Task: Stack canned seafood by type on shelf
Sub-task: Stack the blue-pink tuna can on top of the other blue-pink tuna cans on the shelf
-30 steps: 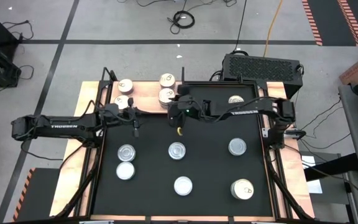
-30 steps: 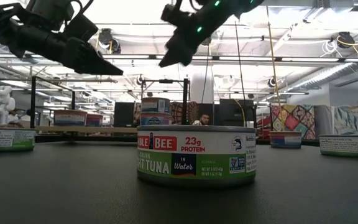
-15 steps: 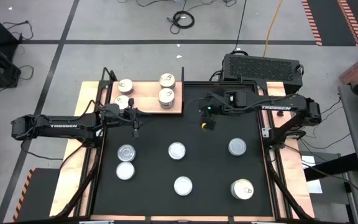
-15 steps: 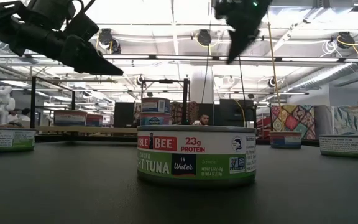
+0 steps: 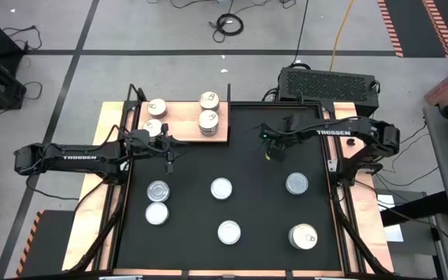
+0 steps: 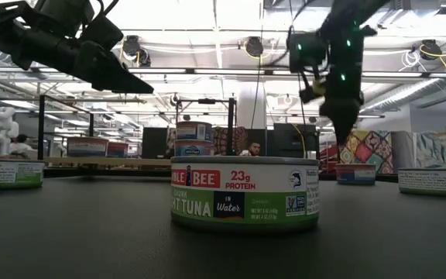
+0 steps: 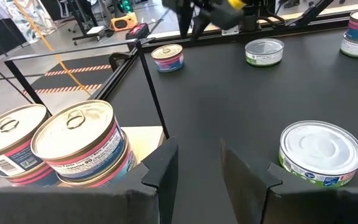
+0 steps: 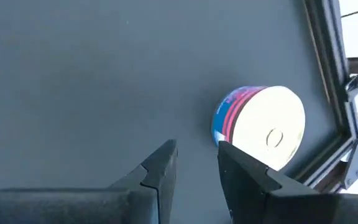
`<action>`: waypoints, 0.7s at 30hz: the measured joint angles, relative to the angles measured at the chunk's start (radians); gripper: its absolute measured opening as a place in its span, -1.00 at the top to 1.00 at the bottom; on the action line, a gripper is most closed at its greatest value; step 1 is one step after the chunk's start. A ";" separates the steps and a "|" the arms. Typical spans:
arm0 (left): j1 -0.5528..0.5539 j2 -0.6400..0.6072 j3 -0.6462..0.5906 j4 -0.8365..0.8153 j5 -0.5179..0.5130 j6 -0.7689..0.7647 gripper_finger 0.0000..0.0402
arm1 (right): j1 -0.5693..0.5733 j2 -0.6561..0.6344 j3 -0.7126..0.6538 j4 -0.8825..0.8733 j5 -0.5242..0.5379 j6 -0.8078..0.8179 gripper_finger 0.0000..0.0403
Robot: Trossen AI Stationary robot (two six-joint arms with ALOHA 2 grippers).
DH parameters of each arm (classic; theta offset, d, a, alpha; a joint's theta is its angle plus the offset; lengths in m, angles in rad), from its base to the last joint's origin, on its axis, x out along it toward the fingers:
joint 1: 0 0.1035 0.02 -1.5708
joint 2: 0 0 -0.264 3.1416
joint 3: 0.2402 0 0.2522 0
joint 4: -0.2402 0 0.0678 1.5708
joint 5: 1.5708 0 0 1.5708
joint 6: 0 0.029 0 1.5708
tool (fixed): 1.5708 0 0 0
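Note:
The shelf [image 5: 183, 122], a light wooden board, lies at the mat's far left corner and bears several gold-lidded tins [image 5: 208, 120], some stacked in twos [image 7: 79, 144]. Several more tins stand on the black mat, among them a silver-topped one [image 5: 221, 187] and a green-labelled tuna tin [image 6: 244, 192]. My left gripper [image 5: 169, 162] hovers, open by a narrow gap, just off the shelf's near edge [image 7: 197, 168]. My right gripper [image 5: 269, 154] hangs over the far middle of the mat, pointing down, open by a narrow gap [image 8: 196, 163], beside a pink-and-blue tin [image 8: 258, 127].
The mat's raised black frame [image 7: 151, 93] runs along the shelf's edge. A black box [image 5: 327, 82] sits beyond the table's far right corner. Bare mat [image 5: 247, 210] lies between the scattered tins. People show far off in the room behind [image 6: 254, 147].
My right gripper has swung from the shelf's right edge toward the table's right, over the far middle of the mat, and has tipped from slanting to pointing straight down. It carries nothing. No tin has moved.

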 joint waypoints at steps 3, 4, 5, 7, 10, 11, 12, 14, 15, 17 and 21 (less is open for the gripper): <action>0.000 0.000 0.000 0.000 0.000 0.000 0.39 | -0.036 0.000 -0.059 0.053 0.001 -0.043 0.45; 0.000 0.000 0.000 -0.001 0.000 0.000 0.39 | -0.047 0.000 -0.074 0.057 0.001 -0.050 0.45; 0.000 0.000 0.000 -0.002 0.000 0.000 0.39 | -0.058 0.000 -0.088 0.063 0.002 -0.052 0.45; 0.000 0.000 0.000 -0.006 0.000 0.002 0.39 | -0.075 0.000 -0.111 0.088 0.005 -0.060 0.45; 0.000 0.000 0.000 -0.008 0.000 0.017 0.39 | -0.093 0.000 -0.134 0.107 0.006 -0.069 0.45; 0.000 0.000 0.000 -0.008 0.000 0.019 0.39 | -0.098 0.000 -0.141 0.123 0.006 -0.073 0.45; 0.000 0.000 0.000 -0.008 0.000 0.019 0.39 | -0.103 0.000 -0.146 0.133 0.006 -0.078 0.45; 0.000 0.000 0.000 -0.008 0.000 0.019 0.39 | -0.115 0.000 -0.160 0.154 0.007 -0.087 0.45; 0.000 0.000 0.000 -0.008 0.000 0.019 0.39 | -0.122 0.000 -0.168 0.166 0.008 -0.091 0.45; 0.000 0.000 0.000 -0.008 0.000 0.019 0.39 | -0.133 0.000 -0.182 0.187 0.009 -0.096 0.45; 0.000 0.000 0.000 -0.008 0.000 0.020 0.39 | -0.150 -0.001 -0.202 0.211 0.014 -0.098 0.45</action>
